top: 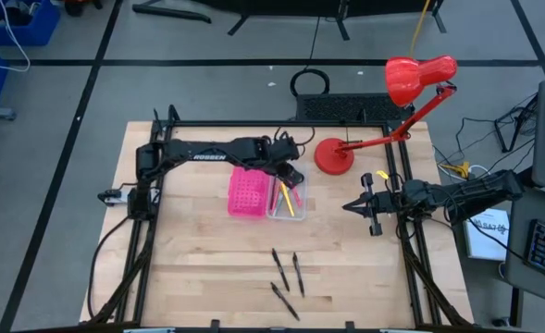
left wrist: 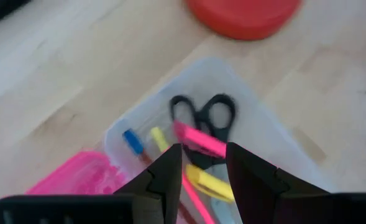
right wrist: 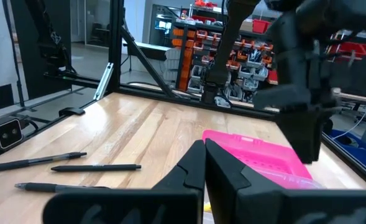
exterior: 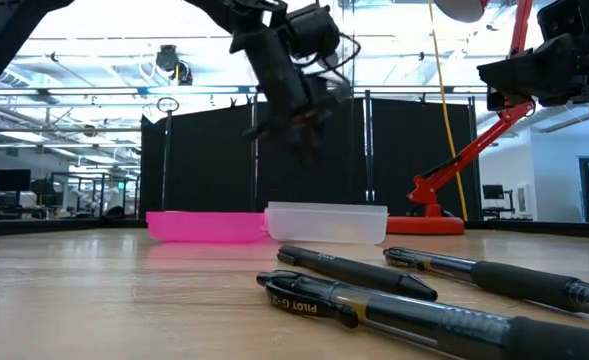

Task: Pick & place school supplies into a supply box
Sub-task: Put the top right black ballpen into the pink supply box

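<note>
Lying nearest, a black pen (exterior: 374,308) reads "PILOT G-2".

This is a robotics lab or workshop in a large open industrial hall. A butcher-block table (top: 207,268) carries a black metal frame (top: 253,124) to which both arms are mounted. Beside the frame stands a red desk lamp (top: 420,79). Behind the table, black curtain partitions (exterior: 204,160) screen it from an open office with monitors and high ceiling lights. Beyond the frame, shelves of orange parts bins (right wrist: 201,62) line the wall.
</note>
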Controlling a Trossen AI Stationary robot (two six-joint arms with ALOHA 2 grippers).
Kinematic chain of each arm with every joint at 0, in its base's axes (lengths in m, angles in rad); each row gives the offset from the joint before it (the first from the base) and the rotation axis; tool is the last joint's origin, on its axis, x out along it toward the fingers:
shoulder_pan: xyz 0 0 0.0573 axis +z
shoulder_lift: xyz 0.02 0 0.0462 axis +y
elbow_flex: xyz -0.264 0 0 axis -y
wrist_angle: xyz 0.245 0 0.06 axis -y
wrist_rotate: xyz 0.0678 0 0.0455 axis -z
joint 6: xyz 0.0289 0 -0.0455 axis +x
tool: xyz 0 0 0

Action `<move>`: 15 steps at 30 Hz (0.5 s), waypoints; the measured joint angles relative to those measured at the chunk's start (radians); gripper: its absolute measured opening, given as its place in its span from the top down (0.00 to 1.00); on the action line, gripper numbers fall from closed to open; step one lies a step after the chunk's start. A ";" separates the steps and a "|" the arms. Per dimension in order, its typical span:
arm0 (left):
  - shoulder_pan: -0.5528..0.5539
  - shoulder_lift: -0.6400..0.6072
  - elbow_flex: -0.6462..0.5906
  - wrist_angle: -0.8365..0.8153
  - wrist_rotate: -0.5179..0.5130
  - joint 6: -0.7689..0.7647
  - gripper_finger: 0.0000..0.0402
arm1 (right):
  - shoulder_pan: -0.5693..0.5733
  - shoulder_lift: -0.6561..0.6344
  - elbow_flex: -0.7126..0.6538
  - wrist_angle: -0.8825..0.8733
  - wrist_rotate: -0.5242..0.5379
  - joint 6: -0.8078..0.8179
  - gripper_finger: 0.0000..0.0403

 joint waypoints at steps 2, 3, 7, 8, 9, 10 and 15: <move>-0.003 0.000 0.033 -0.037 0.045 0.065 0.68 | 0.000 0.000 0.000 0.000 0.000 0.000 1.00; -0.007 -0.001 0.049 -0.071 0.064 0.096 0.68 | 0.000 0.000 0.000 -0.001 0.000 0.000 1.00; -0.048 -0.055 0.062 -0.174 0.033 0.149 0.69 | 0.000 0.000 0.000 -0.019 0.000 -0.002 1.00; -0.058 -0.083 0.056 -0.182 0.009 0.158 0.71 | 0.000 0.000 0.000 -0.024 0.000 -0.003 1.00; -0.066 -0.114 0.051 -0.201 -0.016 0.163 0.73 | 0.000 0.000 0.000 -0.026 0.000 -0.006 1.00; -0.073 -0.150 0.046 -0.218 -0.042 0.163 0.76 | 0.000 0.000 0.000 -0.031 0.000 -0.008 1.00; -0.099 -0.371 0.019 -0.216 -0.234 0.161 0.96 | 0.000 0.000 0.000 -0.075 -0.005 -0.001 1.00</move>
